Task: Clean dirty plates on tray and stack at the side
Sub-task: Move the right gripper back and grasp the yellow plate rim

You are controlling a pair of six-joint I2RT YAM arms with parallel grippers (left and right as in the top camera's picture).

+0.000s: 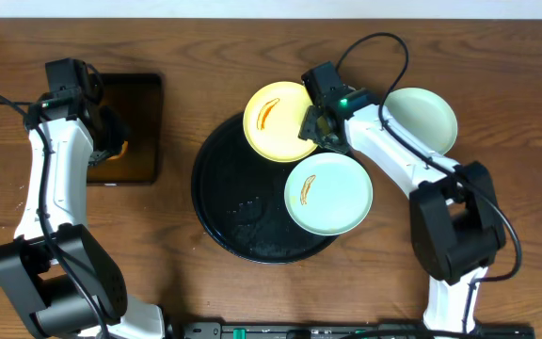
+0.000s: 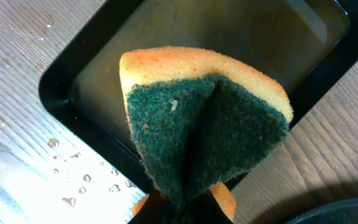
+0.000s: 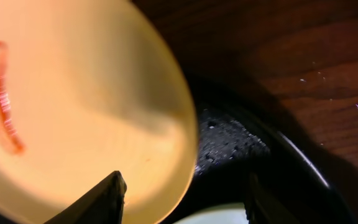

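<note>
Wooden surface; black tray carries two smeared plates.
My left jaws clamp a sponge; my right jaws gape beside the yellow plate.

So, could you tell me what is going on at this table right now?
The left hand pinches a green and yellow sponge over the small rectangular tray. The right hand is open around the rim of the smeared yellow plate on the round black tray. A pale blue-white plate, also smeared, lies beside it there; a third, clean-looking plate sits on the table at the side.
</note>
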